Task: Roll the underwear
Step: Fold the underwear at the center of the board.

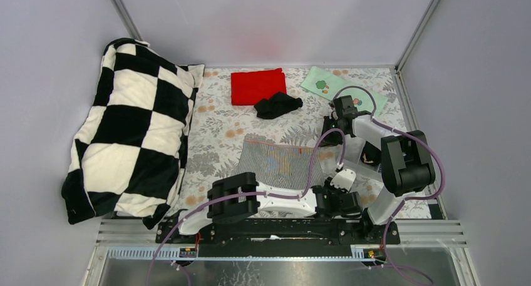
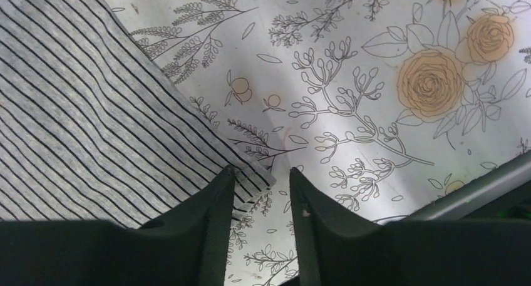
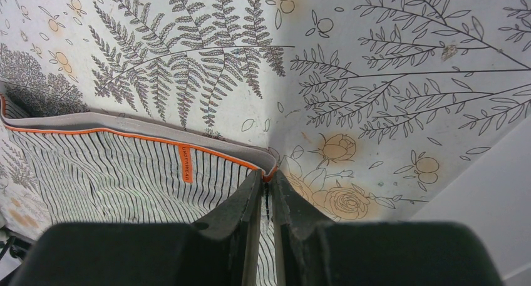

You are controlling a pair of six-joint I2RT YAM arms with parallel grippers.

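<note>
The grey pinstriped underwear (image 1: 282, 164) lies flat on the flowered sheet in front of the arms, its orange-edged waistband on the far side. My right gripper (image 3: 268, 173) is shut on the waistband's right corner; in the top view this gripper (image 1: 325, 139) stands at the cloth's far right corner. My left gripper (image 2: 260, 170) is open at the near right corner (image 1: 330, 176). A corner of the striped underwear (image 2: 81, 111) lies flat between its jaws, by the left finger. A crumpled black underwear (image 1: 277, 104) lies further back.
A red cloth (image 1: 258, 86) lies at the back, touching the black underwear. A pale green printed cloth (image 1: 338, 89) is at the back right. A black-and-white checkered pillow (image 1: 134, 123) fills the left side. A metal rail (image 2: 476, 186) runs along the near edge.
</note>
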